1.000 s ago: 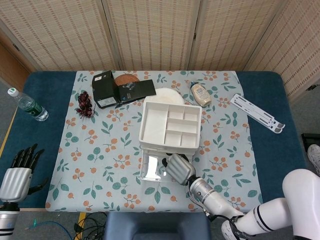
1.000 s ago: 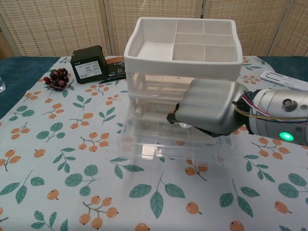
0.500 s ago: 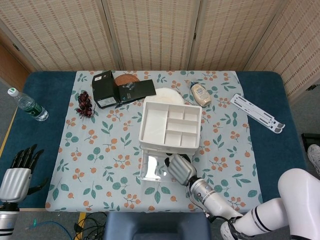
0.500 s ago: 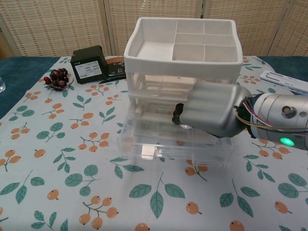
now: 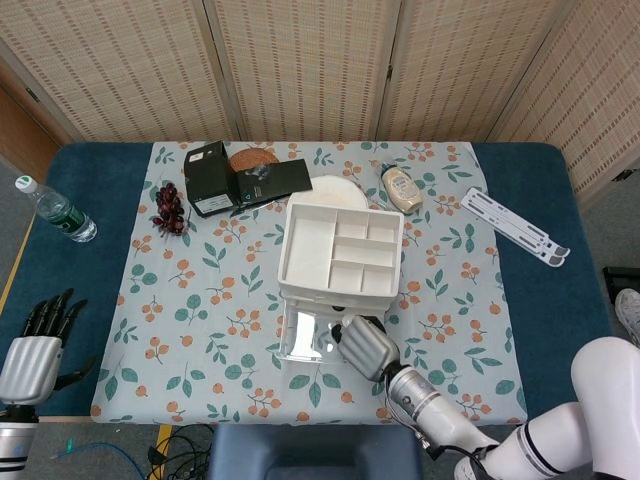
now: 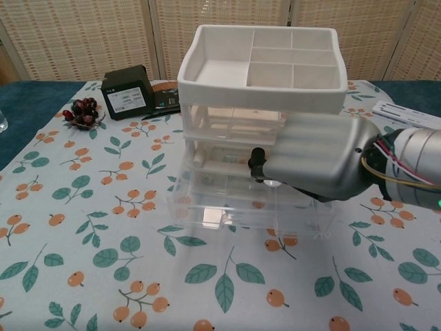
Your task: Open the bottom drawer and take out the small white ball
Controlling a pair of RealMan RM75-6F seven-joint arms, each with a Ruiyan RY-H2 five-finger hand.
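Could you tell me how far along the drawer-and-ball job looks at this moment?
Done: the clear bottom drawer is pulled out from the white organizer. In hand: the right hand reaches into it, fingers by a small white ball; a grip isn't visible. Left: lifting the ball out. The left hand is idle at the table's edge.

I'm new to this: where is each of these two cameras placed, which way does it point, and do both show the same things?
Head view: high up, looking almost straight down on the table; shows the left hand at the near edge and the right hand at the open bottom drawer.
Chest view: low, facing forward across the table at the drawer unit; shows only the right hand.
Shared: right hand, drawer unit, black box, grapes.
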